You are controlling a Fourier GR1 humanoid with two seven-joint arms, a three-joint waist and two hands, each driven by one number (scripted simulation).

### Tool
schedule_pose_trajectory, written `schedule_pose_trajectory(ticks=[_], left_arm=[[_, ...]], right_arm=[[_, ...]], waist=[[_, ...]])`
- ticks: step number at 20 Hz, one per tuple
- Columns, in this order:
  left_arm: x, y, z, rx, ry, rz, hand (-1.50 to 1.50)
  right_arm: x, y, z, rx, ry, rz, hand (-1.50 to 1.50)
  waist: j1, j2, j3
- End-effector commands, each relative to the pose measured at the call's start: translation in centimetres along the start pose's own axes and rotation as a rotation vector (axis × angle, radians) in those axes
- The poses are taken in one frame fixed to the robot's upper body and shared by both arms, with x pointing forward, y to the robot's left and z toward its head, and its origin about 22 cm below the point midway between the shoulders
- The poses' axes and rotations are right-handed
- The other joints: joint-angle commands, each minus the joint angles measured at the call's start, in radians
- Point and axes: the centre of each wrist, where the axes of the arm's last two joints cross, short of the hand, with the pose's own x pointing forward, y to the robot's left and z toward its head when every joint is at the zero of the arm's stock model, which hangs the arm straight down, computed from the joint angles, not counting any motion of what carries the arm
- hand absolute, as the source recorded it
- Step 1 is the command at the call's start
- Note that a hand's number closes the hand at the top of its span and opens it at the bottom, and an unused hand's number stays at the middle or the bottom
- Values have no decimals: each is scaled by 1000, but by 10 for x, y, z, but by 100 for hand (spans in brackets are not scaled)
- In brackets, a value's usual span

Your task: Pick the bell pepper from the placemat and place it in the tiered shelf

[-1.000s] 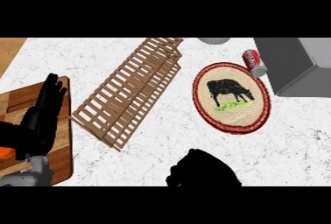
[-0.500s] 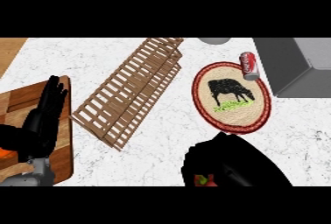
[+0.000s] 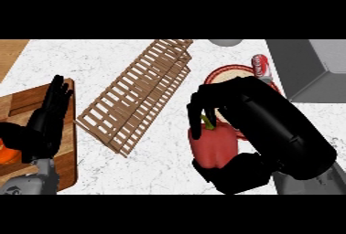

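We see the right hand (image 3: 270,123) low in the view, its fingers (image 3: 199,107) curled down over the top of the red bell pepper (image 3: 215,147) and the thumb closing in from beneath, so the pepper is grasped. Its green stem shows just under the fingertips. The pepper sits in that hand above the white marbled tabletop (image 3: 128,176), at the near edge of the round placemat (image 3: 225,75), which the hand mostly hides. To the pepper's left, apart from it, the wooden slatted tiered shelf (image 3: 138,103) lies slantwise across the tabletop. A red can (image 3: 262,66) lies at the placemat's far right edge, beside a grey block (image 3: 310,68). At the left edge we find the left hand (image 3: 47,119) resting over a wooden cutting board (image 3: 66,153), its fingers straight and released, holding nothing.
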Motion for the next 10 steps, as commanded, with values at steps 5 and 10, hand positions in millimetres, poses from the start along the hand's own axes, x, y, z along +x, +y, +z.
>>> schedule_pose_trajectory(ticks=[5, 10], left_arm=[[-19, -15, 22, -3, -2, -1, 0], [7, -6, -3, -9, -5, -5, 0]], right_arm=[[-26, -11, -58, -58, 41, -42, 150], [-21, 28, -95, -87, 38, -48, 150]], waist=[[6, 2, 1], [6, 1, 1]])
